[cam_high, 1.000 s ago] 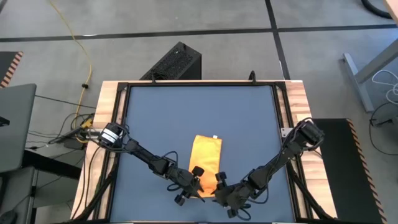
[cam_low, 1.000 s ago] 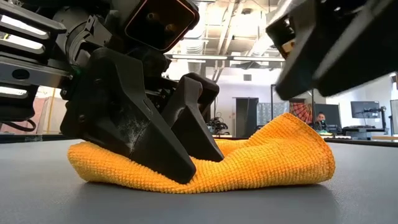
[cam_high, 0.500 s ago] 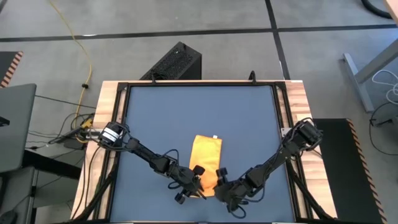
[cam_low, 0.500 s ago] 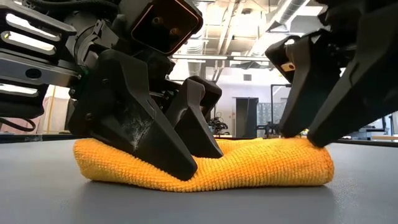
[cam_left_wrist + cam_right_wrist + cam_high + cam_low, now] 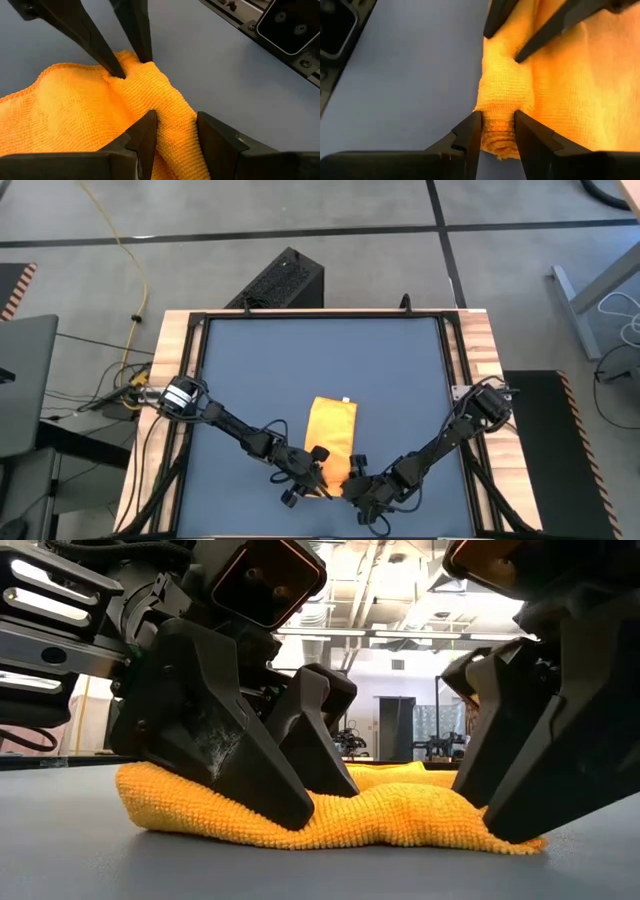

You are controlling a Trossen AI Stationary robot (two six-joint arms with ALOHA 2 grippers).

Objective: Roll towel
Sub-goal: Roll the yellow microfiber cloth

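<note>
I see both arms stretched low and angled inward toward the near edge. Left hand (image 5: pixel 316 477) fingers part open on the towel (image 5: pixel 332 430); right hand (image 5: pixel 352 485) likewise part open on it, tips down.

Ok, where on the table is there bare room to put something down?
Free: the blue mat beyond the towel, up to the far rim, and strips beside the towel above each arm. Crowded: the near edge, where the left gripper and right gripper stand part open at the towel's end.

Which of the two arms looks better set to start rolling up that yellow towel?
Neither clearly: both stand part open at its near edge. The left gripper and right gripper each straddle a fold of the towel.
</note>
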